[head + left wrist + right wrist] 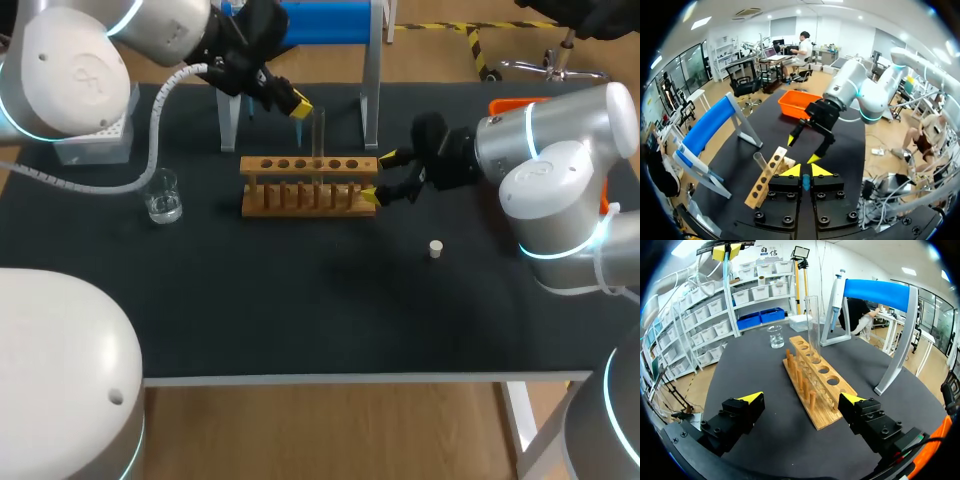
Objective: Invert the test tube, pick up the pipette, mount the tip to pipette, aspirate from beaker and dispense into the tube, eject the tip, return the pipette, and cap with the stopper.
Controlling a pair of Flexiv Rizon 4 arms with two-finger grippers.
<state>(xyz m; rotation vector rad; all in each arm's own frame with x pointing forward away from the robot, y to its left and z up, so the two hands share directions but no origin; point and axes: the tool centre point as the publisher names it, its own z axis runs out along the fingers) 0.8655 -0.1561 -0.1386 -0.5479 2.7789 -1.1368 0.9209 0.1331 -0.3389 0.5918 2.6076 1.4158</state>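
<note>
- At mid left of the head view, the beaker is seen with liquid in it.
- Upper middle: the left gripper is pinched narrow on a thin blue-green piece, judged the pipette tip; mounting is judged still to come.
- Centre: the test tube is stood mouth-up in the rack.
- Right of the rack, the right gripper is spread wide and empty.
- Lower right, the stopper is loose on the mat; capping remains undone.

From high behind, looks down over the whole worktop. From the left wrist, faces across the rack toward the right gripper. From the right wrist, sits low, close along that rack.
</note>
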